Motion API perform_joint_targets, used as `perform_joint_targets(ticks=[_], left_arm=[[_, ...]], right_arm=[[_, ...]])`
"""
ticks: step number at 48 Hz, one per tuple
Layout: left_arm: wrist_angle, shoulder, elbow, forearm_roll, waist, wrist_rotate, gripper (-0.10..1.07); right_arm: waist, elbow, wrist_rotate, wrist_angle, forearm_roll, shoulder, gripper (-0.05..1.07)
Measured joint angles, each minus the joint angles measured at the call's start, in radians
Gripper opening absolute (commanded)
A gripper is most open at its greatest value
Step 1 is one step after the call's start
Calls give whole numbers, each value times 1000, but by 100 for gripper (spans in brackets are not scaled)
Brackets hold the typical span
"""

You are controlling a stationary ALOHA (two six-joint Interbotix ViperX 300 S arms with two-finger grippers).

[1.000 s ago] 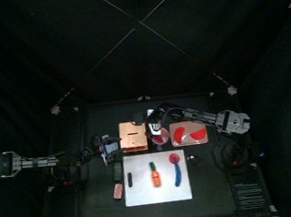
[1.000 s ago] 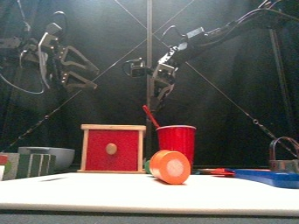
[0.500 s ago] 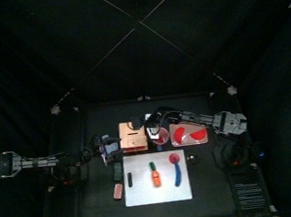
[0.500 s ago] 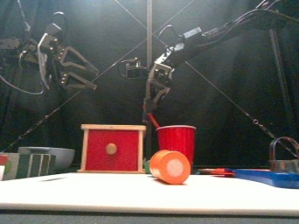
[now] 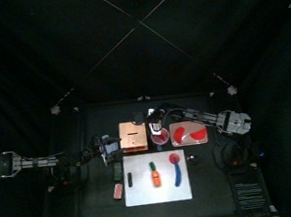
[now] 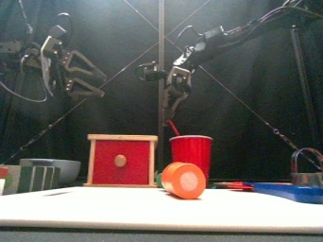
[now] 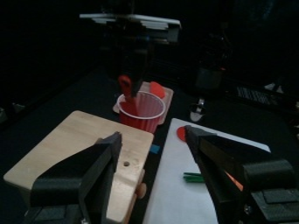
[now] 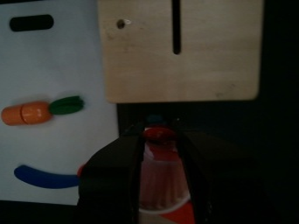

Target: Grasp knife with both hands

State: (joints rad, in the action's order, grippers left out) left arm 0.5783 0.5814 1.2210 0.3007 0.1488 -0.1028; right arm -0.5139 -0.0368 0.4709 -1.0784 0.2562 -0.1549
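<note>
The knife (image 6: 173,126) has a red handle and leans in the red cup (image 6: 191,153), its lower end inside the cup. My right gripper (image 6: 177,87) reaches down from the upper right and is shut on the knife's top. In the right wrist view the red knife (image 8: 156,166) runs between the jaws of the right gripper (image 8: 156,140). My left gripper (image 6: 66,64) hangs high at the left, open and holding nothing, well apart from the knife. The left wrist view shows its spread jaws facing the cup (image 7: 142,112) and the knife (image 7: 125,85).
A wooden box with a red front (image 6: 123,161) stands left of the cup; its slotted top (image 8: 181,48) shows below the right wrist. A white board (image 5: 159,191) carries a toy carrot (image 5: 158,176) and a blue piece (image 5: 181,172). The blue piece (image 6: 290,192) lies at right.
The right gripper has closed on the knife. The knife still leans in the cup, slightly raised. The left arm has not moved.
</note>
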Motion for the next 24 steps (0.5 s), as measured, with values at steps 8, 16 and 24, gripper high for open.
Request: perform_joint_targets(ticks=[8,16,24], left_arm=[[0,-2,0,0,3,-2,93],[0,0,0,0,3,0,93],[-2,-2,-2,0,3,0,93]], right_arm=[[0,29,-86,2,-32,25,54],[0,31,-150,3,-54,44,54],[0,38,-224,3,-75,97,54]])
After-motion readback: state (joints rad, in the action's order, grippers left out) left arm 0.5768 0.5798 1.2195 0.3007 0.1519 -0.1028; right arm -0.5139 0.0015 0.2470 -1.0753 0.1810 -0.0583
